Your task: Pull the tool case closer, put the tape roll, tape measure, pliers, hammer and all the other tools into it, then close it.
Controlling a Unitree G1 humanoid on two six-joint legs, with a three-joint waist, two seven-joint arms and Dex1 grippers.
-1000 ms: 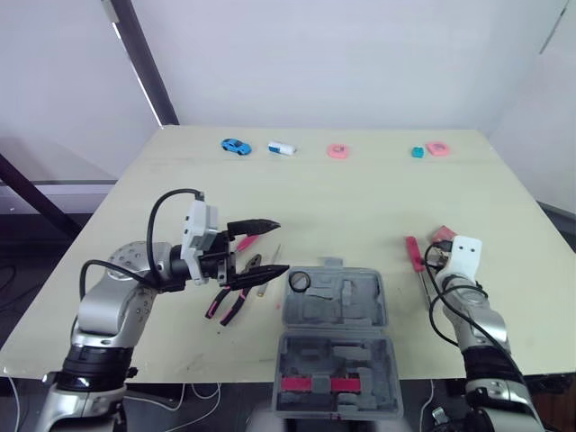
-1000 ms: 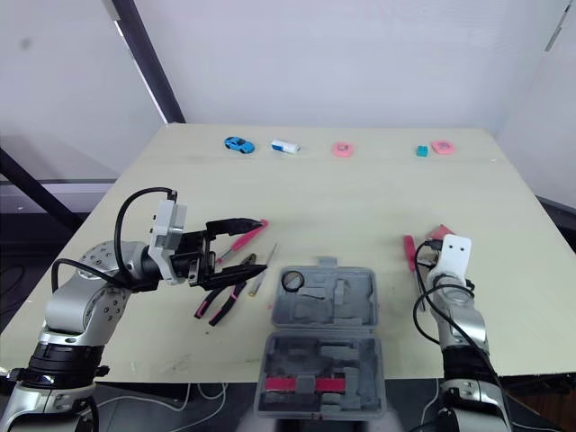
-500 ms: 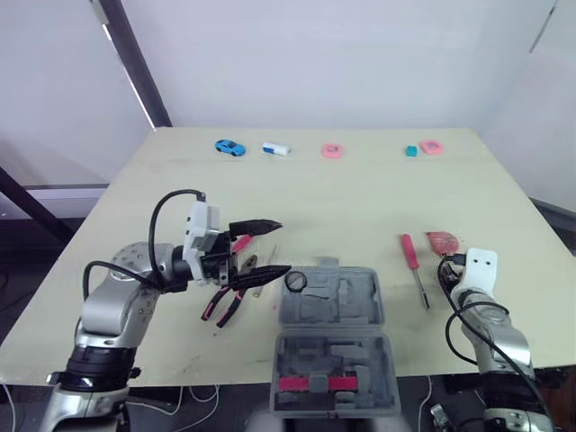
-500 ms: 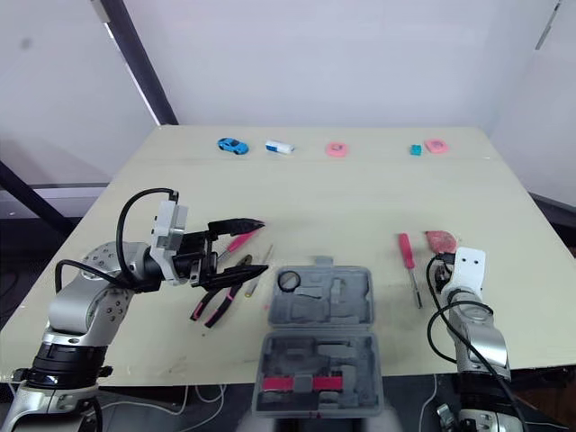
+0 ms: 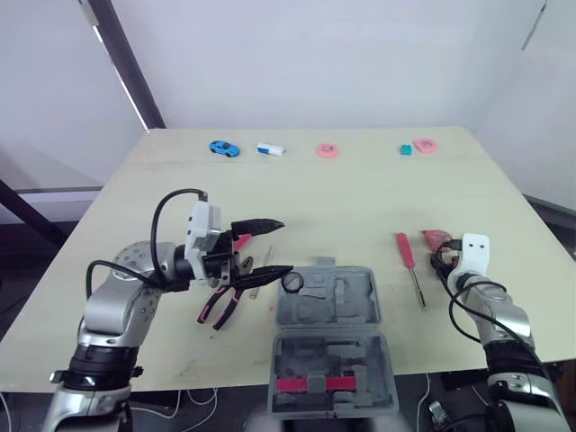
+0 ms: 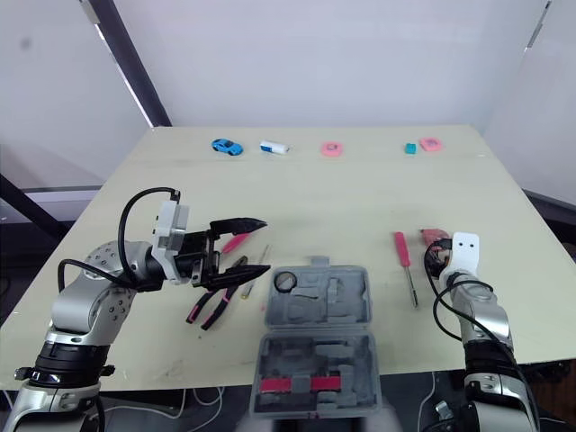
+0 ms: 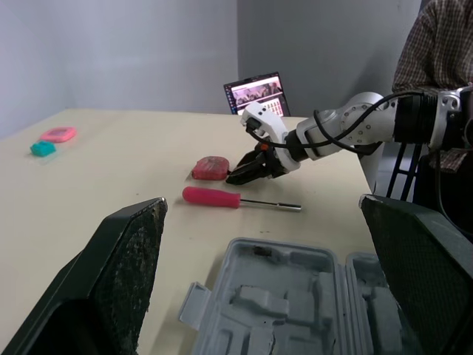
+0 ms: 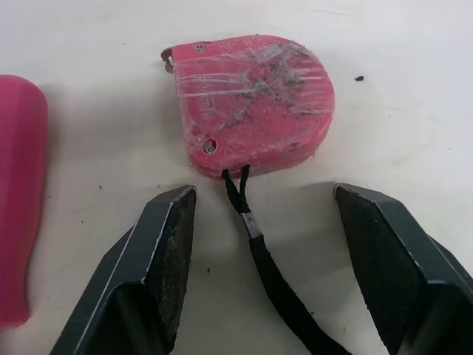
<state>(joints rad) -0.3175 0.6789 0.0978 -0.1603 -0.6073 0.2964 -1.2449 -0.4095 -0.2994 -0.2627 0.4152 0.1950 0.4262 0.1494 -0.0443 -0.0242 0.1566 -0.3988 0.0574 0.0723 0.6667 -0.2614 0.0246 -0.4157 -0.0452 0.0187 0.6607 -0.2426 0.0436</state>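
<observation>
The grey tool case [image 5: 360,310] lies open near the table's front edge, with a black tape roll [image 5: 293,282] at its far left corner. Left of it lie the pink-handled pliers [image 5: 220,304] and a thin yellow screwdriver [image 5: 261,279]. My left gripper [image 5: 270,247] hovers open well above them, pointing at the case. Right of the case lies a red screwdriver [image 5: 407,256]. Beyond it sits the pink tape measure [image 8: 251,103]. My right gripper [image 8: 259,214] is open just short of the tape measure, with its black cord running between the fingers.
Small items line the table's far edge: a blue toy car [image 5: 219,148], a white and blue piece [image 5: 269,149], a pink disc [image 5: 326,150], a teal block [image 5: 406,149] and a pink piece [image 5: 424,144]. A person's plaid sleeve [image 7: 436,37] and a laptop [image 7: 255,92] are off the table's right side.
The camera has shifted. My right gripper drew back from the tape measure, then came forward to it again. My left gripper stayed open above the pliers.
</observation>
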